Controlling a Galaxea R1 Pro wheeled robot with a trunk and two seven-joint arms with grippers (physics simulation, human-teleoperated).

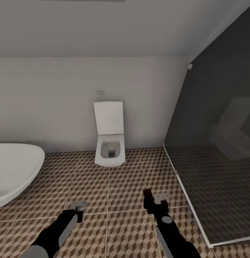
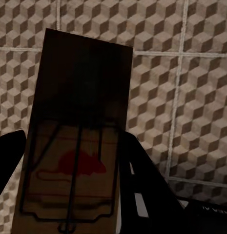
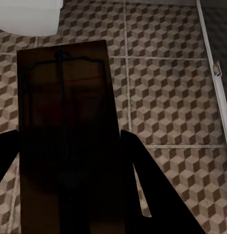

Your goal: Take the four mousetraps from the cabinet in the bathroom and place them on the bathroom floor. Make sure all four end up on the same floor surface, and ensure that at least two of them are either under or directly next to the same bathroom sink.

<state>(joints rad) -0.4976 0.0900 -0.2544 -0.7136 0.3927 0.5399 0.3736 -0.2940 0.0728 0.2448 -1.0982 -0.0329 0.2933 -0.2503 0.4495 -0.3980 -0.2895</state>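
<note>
Left gripper (image 2: 69, 185) is clamped on one mousetrap (image 2: 76, 141), and a second mousetrap (image 3: 67, 126) is held by the right gripper (image 3: 69, 185), both above the bathroom floor (image 1: 114, 190). Neither has been set down. Wire parts are made out in the wrist views; the toilet (image 1: 110, 143) and bathtub (image 1: 14, 168) appear in the head view.
</note>
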